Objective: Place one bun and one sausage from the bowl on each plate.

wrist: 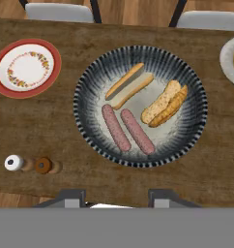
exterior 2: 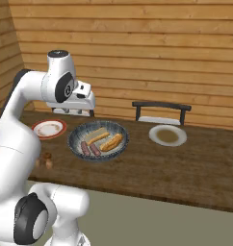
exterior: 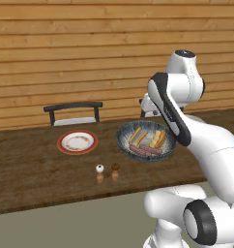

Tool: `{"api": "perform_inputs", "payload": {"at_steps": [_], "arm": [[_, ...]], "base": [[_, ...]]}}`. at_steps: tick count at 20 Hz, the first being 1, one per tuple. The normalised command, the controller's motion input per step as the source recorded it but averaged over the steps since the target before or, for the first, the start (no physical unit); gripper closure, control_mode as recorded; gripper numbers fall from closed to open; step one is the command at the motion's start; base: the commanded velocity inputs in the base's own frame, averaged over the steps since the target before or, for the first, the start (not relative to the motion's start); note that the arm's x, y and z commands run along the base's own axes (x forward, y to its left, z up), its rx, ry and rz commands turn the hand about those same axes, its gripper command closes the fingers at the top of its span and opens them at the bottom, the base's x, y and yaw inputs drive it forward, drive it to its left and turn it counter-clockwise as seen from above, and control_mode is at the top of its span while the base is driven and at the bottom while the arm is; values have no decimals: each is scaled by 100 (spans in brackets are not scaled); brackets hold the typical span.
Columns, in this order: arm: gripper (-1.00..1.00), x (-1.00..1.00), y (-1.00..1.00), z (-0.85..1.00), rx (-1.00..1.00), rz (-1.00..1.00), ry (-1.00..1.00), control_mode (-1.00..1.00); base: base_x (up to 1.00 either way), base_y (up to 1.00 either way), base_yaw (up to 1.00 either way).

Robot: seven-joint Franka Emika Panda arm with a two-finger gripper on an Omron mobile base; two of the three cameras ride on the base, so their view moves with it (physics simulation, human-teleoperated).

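The large deep bowl (wrist: 87, 121) (exterior: 124, 138) (exterior 2: 75, 137) sits mid-table, dark blue-grey outside and speckled inside. In it lie two buns (wrist: 130, 85) (wrist: 165, 103) and two sausages (wrist: 115, 127) (wrist: 137, 131) side by side. To the bowl's left the red-rimmed plate (wrist: 26, 68) (exterior: 78, 142) (exterior 2: 49, 128) lies bare. The pale plate (wrist: 231, 60) (exterior 2: 167, 135) rests to its right, also bare. My gripper (wrist: 118, 198) (exterior 2: 71, 112) hovers well above the bowl's near edge, pointing down, open, with nothing between its fingers.
A white shaker (wrist: 13, 162) (exterior: 99, 169) and a brown shaker (wrist: 43, 165) (exterior: 115, 167) stand near the table's front edge, left of the bowl. Two dark chairs (exterior: 74, 112) (exterior 2: 161, 113) are pushed in at the far side, before a wooden plank wall.
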Motion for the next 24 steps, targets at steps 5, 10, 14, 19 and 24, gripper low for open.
{"api": "perform_inputs", "payload": {"at_steps": [5,10,14,19,24], "arm": [[-100,4,-28,-2,3,-1,0,-100],[-100,46,-50,-20,2,-3,7,-100],[-100,54,-19,-58,0,-11,11,-100],[-100,36,-14,-79,-5,-14,5,-100],[-100,9,-14,-74,-5,-14,3,-100]], "base": [[0,0,0],[0,0,0],[0,0,0],[0,0,0],[0,0,0]]}}
